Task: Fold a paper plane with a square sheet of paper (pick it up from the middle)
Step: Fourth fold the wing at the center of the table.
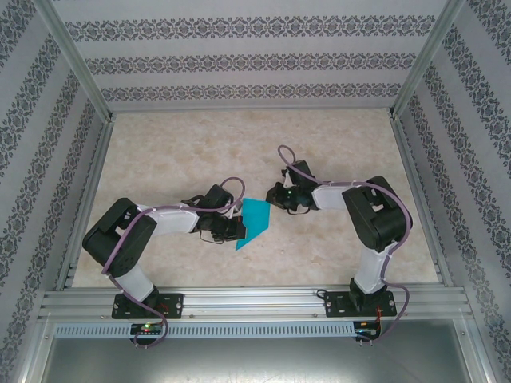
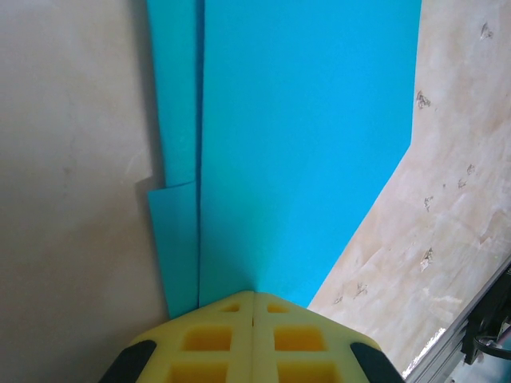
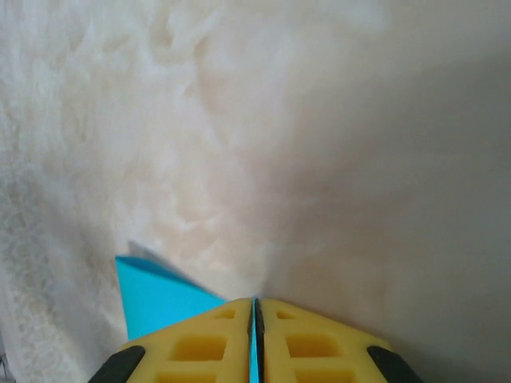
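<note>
Teal paper sheet (image 1: 255, 220) is mid-table, spanning the gap between the two arms, a bit nearer than centre. I can't tell if it's clear of the marbled table (image 1: 176, 152).

It's part-folded. Your left wrist cam shows a narrow folded-over flap (image 2: 180, 120) along its left edge, with a step in the layers.

Left gripper (image 2: 254, 302) is clamped tight on the sheet's near-left end, jaws meeting with paper between them. Right gripper (image 3: 255, 307) is slightly open next to the far-right edge. There's a thin teal line in the gap and a paper corner (image 3: 156, 295) poking out to its left.

My read on handling:
- Very light and floppy, stiff only along the creases.
- Probably slick in the jaws, and it will crumple or tear if you pull the arms apart.
- Grip on the layered crease and go easy on tension.
</note>
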